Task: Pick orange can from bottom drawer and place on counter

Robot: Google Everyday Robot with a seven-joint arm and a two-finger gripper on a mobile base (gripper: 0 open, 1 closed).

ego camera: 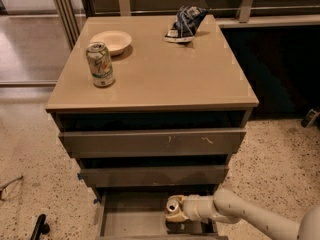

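Note:
The orange can (pixel 174 207) is held above the floor of the open bottom drawer (pixel 125 219), at its right side, silver top with tab hole facing up. My gripper (pixel 181 209) reaches in from the lower right on a white arm and is at the can's right side, holding it. The counter (pixel 165 74) is the glossy tan top of the cabinet above.
On the counter stand a pale green-and-white can (pixel 100 64), a cream bowl (pixel 111 41) and a crumpled blue chip bag (pixel 184 23). The two upper drawers (pixel 152 142) jut out slightly above the bottom drawer. Speckled floor surrounds the cabinet.

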